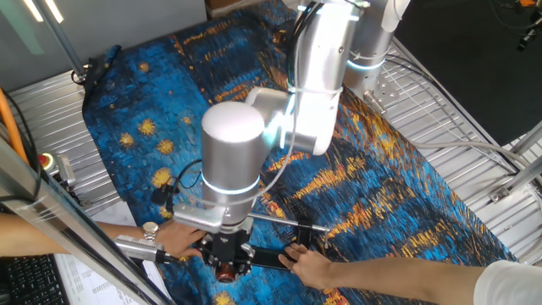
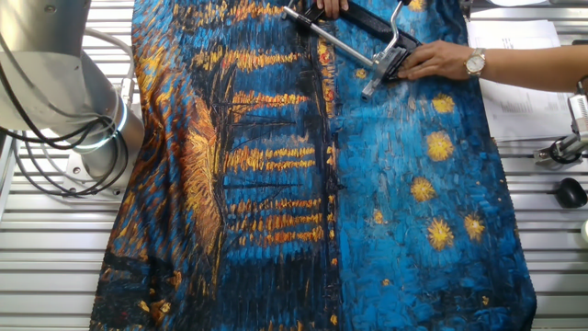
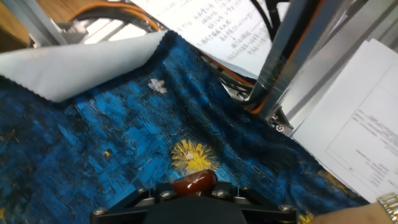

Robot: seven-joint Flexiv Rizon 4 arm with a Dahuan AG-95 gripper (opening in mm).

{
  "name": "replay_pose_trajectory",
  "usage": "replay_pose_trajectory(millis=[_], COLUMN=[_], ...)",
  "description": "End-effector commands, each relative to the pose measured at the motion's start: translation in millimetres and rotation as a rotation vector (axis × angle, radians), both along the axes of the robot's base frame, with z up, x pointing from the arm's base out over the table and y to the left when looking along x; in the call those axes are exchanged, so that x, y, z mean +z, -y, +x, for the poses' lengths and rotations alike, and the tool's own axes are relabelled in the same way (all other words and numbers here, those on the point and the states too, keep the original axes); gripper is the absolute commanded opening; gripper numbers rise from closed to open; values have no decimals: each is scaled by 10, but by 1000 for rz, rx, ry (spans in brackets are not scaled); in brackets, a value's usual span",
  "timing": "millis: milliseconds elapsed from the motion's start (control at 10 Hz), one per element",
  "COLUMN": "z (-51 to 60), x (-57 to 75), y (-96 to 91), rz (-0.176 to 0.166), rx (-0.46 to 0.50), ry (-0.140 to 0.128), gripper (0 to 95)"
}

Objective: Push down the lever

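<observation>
Knob [image 3: 194, 183] of the lever sits right at the lower edge of my hand view, reddish-brown and shiny, just above the black body of my end effector [image 1: 227, 264]. My fingers are neither spread wide nor pressed together; they can be seen in one fixed view. In one fixed view my arm [image 1: 230, 161] hangs over the near edge of the worktop [image 1: 440, 110], with the knob peeking out under the end effector. 2 hands flank the clamp there: one with a watch [image 1: 182, 235], one bare [image 1: 315, 266]. From the other fixed view, the clamp [image 2: 390, 57] lies on the blue painted cloth [image 2: 276, 184], its long rod [image 2: 331, 39] running aslant.
</observation>
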State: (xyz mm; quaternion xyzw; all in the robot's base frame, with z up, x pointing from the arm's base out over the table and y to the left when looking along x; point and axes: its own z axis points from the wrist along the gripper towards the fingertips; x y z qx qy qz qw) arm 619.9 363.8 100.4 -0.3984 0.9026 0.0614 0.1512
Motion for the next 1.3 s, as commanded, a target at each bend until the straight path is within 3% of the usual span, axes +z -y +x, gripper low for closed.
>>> replay_pose_trajectory(millis=[100,400,600,700,900,1200,1300], z=[6,6,6,6,6,6,32], x=[2,2,2,2,2,2,-19], y=[31,31,31,31,31,31,8], rz=[-26,-22,32,39,25,30,10], rx=[60,62,64,64,51,21,16], ry=[-11,-8,-6,-5,3,40,40], gripper=[0,0,0,0,0,0,0])
